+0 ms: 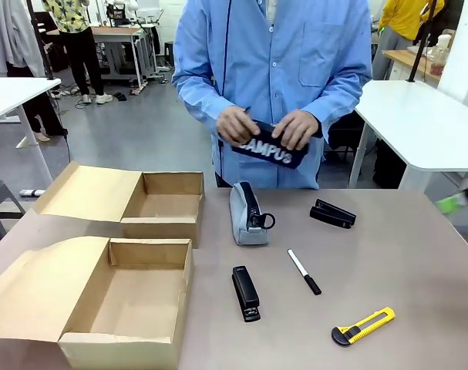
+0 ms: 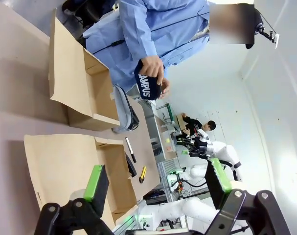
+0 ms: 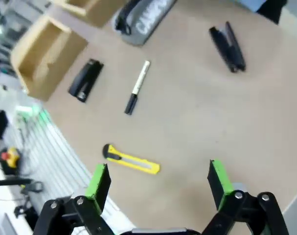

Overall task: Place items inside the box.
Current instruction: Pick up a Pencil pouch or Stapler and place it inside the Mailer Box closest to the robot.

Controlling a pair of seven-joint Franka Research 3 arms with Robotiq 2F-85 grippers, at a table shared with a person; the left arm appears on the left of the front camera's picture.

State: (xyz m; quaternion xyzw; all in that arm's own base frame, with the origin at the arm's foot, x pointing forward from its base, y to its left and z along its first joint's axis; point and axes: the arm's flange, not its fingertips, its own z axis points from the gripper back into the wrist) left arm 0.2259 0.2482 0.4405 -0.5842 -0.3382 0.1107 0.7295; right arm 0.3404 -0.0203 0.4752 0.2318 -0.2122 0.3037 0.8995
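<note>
Lower left of frame: plain brown cardboard box [image 1: 114, 351], unprinted. Centre: matt black stapler [image 1: 246, 293], white marker pen with black cap [image 1: 304, 272], yellow-and-black utility knife [image 1: 363, 326], grey zip pencil case [image 1: 241, 222] with black trim. Upper centre: dark blue fabric pouch [image 1: 263, 148], white lettering, against a light blue shirt [image 1: 295, 54].

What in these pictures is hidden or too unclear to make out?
Dark blue pouch, front view: the person's hand covers the start of its white lettering.
Grey pencil case, right wrist view: blurred, cut off by the top edge.
Utility knife, left wrist view: too small for detail.
Farther box, front view: its front wall hides part of its floor.
</note>
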